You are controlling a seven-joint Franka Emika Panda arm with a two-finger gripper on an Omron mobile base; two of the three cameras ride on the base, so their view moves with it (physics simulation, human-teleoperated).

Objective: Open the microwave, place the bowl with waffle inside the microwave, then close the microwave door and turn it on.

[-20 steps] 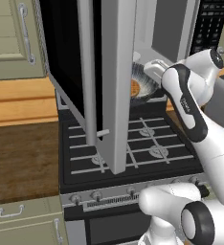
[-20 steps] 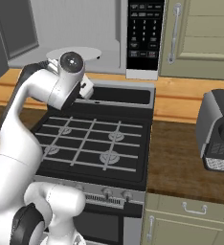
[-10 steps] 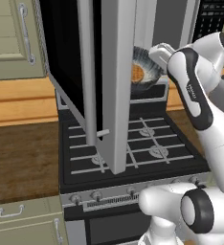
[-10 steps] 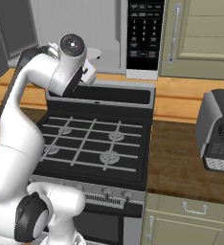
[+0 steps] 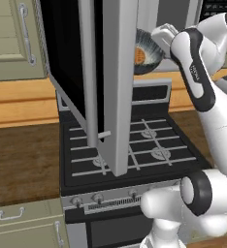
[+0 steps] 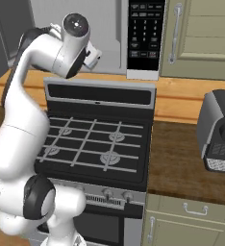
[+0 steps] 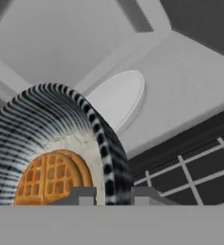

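Above the black gas stove, at the mouth of the microwave, your gripper is clenched on the rim of the bowl with waffle. Look at the hand view: one finger tip sits inside the bowl's wall and the other outside it, with the striped rim pinched between them. The round orange-brown waffle lies inside the bowl, against its lower part in that view.

Beyond the bowl you see the pale grey floor of the microwave cavity and its white oval turntable plate. The bowl is lifted and is not resting on that floor. Below the cavity's front edge, the stove grates show at the lower right of the hand view.

From the left base view, you find the bowl just past the edge of the microwave door, level with the cavity opening, with the white arm reaching in from the right. The door stands swung wide open toward the camera, its vertical grey bar handle facing you and its black glass turned left.

From the right base view, the black keypad panel sits to the right of the opening, and a dark coffee machine stands on the wooden counter at the far right.
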